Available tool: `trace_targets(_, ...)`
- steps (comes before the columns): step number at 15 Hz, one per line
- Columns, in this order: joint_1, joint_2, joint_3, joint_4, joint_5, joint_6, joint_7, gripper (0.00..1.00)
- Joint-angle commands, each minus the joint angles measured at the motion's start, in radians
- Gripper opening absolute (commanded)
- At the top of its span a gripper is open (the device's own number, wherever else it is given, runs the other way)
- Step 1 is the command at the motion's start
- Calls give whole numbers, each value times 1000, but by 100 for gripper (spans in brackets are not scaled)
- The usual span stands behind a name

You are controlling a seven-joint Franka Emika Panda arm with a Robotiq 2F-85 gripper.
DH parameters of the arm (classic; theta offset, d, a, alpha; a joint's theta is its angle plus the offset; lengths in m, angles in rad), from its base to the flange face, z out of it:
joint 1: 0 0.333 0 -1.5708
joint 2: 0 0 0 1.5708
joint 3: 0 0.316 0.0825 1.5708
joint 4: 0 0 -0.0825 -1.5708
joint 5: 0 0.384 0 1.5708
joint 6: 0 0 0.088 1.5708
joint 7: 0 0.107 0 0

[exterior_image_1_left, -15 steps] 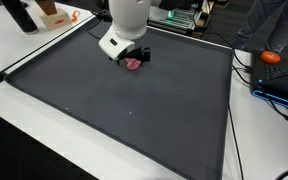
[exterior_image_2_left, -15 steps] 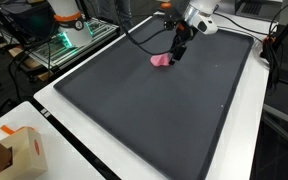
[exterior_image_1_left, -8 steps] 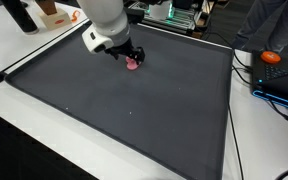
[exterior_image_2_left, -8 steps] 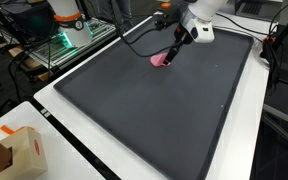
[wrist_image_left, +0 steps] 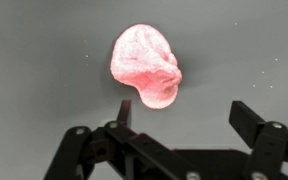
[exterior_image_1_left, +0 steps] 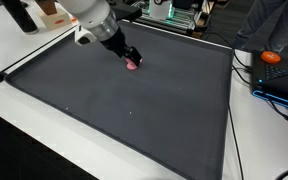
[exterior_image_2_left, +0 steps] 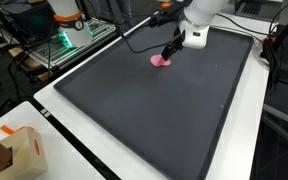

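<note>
The tool stands wide and empty, the pink lump lying just beyond it on the dark bench

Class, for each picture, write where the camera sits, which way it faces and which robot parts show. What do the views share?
Exterior view: raised off one table edge, looking down across the black mat; arm and gripper show.
Exterior view: raised off another edge, looking along the mat; arm and gripper show.
Wrist view: on the wrist, facing down at the mat; only the open gripper shows.
All three share the pink lump.
</note>
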Motion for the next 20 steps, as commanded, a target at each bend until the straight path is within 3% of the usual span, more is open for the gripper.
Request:
trace_targets(1,5,-72,-17,-63,37,22,63,100)
trace_targets(14,64,-376,-18,-255,-72,17,144,100)
trace_targets(15,55,-310,-17,-178,-56,-2,128,100)
trace_targets(20,55,-315,-16,-178,-56,-2,128,100)
